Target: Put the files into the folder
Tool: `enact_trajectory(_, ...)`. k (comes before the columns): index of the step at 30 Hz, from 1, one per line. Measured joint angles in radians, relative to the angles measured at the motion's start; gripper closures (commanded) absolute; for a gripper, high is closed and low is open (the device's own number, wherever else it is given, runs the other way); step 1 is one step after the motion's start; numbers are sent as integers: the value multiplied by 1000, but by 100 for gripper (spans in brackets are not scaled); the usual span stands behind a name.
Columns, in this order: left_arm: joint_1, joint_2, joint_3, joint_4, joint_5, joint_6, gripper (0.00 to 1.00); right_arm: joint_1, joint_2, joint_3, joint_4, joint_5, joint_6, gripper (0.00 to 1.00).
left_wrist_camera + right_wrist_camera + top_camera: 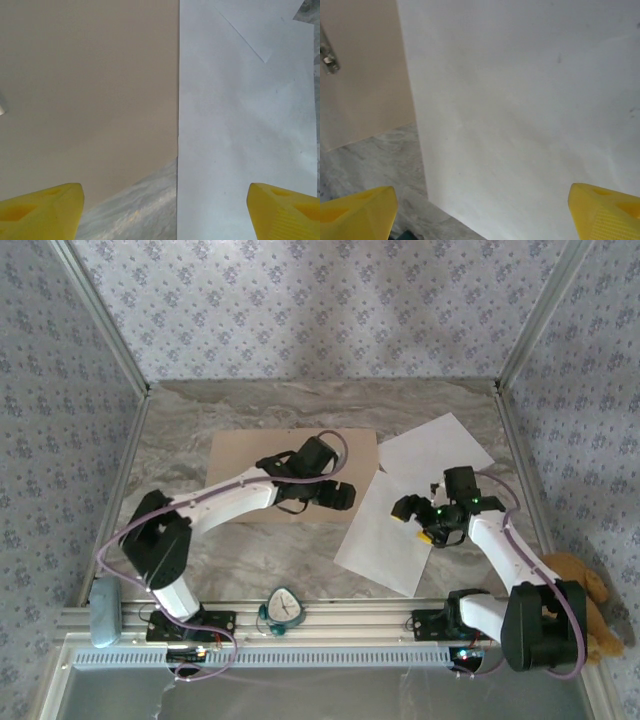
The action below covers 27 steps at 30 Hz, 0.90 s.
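I've got the right hand [415, 522] wide open, empty, near file [385, 540] right beneath it | left hand [338, 496] open too, straddling bare counter [280, 550], folder [240, 455] at its left, same file at its right | second file [435, 452] just beyond right hand

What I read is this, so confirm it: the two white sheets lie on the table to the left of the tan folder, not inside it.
One thing is wrong: the side. The far sheet and the near sheet lie to the right of the folder, as the top external view shows. The rest holds: both lie on the table, not inside the folder.
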Motion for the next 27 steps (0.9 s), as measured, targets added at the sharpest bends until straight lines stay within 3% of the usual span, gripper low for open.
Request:
enact_trajectory(10, -49, 235, 156, 12, 3, -22, 15, -2, 45, -23, -19, 60, -17, 9)
enact_trajectory(27, -68, 319, 195, 39, 53, -70, 18, 5, 148, -43, 85, 55, -19, 10)
